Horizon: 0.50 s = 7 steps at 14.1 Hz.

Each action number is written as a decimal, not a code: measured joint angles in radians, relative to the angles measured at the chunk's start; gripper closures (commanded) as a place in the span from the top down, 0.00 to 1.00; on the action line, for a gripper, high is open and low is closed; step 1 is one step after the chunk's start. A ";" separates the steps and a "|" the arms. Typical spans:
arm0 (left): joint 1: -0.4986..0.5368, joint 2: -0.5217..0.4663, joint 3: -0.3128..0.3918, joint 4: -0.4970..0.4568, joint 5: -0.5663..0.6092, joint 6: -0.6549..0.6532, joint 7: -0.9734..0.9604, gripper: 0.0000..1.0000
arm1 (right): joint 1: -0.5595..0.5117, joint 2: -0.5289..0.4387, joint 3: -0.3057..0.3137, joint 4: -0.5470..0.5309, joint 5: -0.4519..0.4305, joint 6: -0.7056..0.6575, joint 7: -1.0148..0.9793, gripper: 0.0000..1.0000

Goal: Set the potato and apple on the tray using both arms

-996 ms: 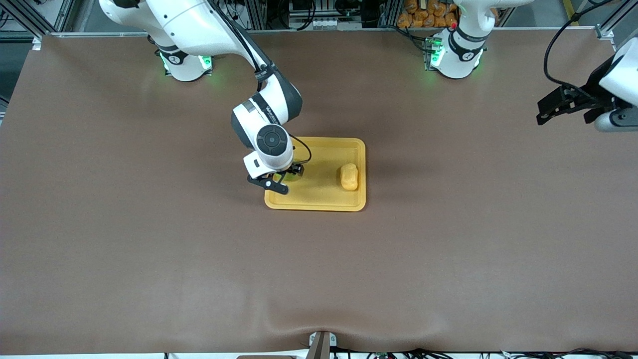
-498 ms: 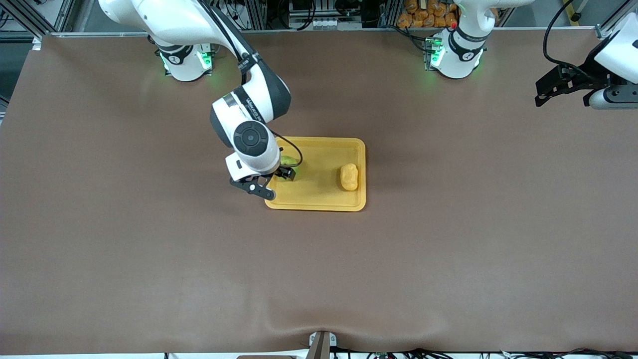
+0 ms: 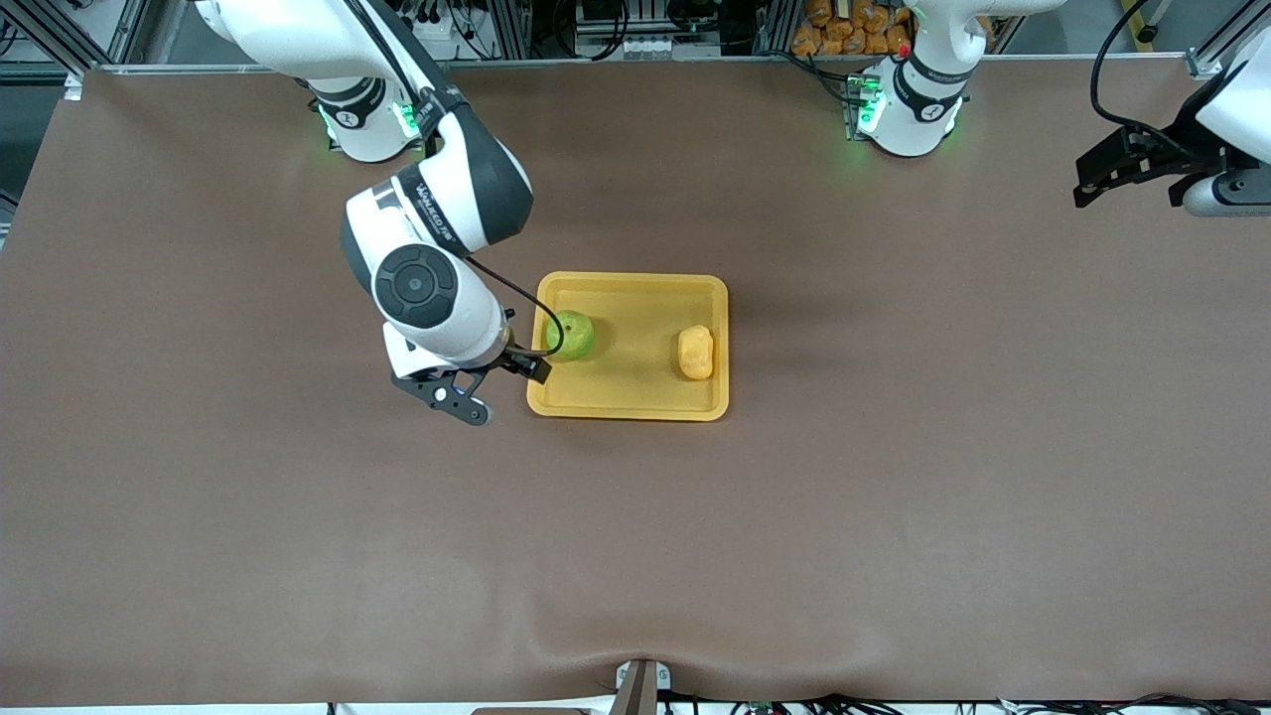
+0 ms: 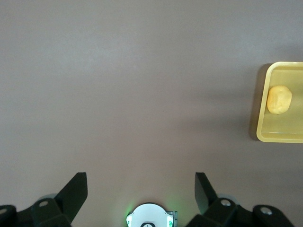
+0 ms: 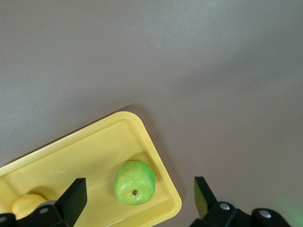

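Just pulled off the flat rectangular yellow-orange plastic tray [image 3: 635,392]: the right arm's black two-finger claw [image 3: 504,390]. A second ago low over the tray's 9 o'clock end and hiding the fruit, now over the bare brown bench [image 3: 894,516] just outside that same edge. Released, fingers spread wide, nothing between them.

Left uncovered by that retreat: the small round green apple [image 3: 571,335], resting inside the rim at the tray's 9 o'clock end in the front view, stem dimple up, touched by nothing. Same story in the right wrist view: apple close to a rounded corner of the tray, both black fingertips clear of it.

At the tray's 3 o'clock end, toward the left arm's end of the bench: the small oblong lumpy yellow-orange potato [image 3: 696,353], lying lengthwise from 12 to 6, unmoved through the last second. Well apart from the apple, with bare tray floor between.

Left claw [image 3: 1132,184] up at about 2 o'clock from the tray, over the bench's edge at the left arm's end. Likewise let go and empty, shifted only slightly in the last second, apparently waiting.

Meaning for the task: both pieces of food down on the tray, both claws released. Judged done but for the right arm's withdrawal, with nothing left to pick up. One risk worth noting: a round apple so near the rim, liable to roll at any nudge to the tray from the departing arm.
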<state>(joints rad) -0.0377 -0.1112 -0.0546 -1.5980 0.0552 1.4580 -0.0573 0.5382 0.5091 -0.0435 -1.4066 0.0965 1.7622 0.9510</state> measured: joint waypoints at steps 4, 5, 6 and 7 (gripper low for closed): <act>-0.001 -0.001 0.002 -0.001 0.000 -0.002 0.000 1.00 | -0.102 -0.002 -0.004 0.132 0.022 -0.159 0.000 1.00; -0.001 -0.001 0.002 -0.002 0.000 -0.002 0.000 1.00 | -0.141 -0.003 -0.003 0.154 0.036 -0.179 -0.001 1.00; -0.002 0.000 0.002 -0.003 0.000 -0.002 0.000 1.00 | -0.177 -0.003 -0.001 0.166 0.051 -0.187 -0.012 1.00; -0.004 0.000 0.002 -0.004 0.000 -0.001 0.000 1.00 | -0.204 -0.005 -0.001 0.172 0.057 -0.188 -0.039 1.00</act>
<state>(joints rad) -0.0416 -0.1110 -0.0527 -1.6018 0.0551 1.4574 -0.0572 0.3341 0.5044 -0.0442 -1.2351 0.1537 1.5740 0.9118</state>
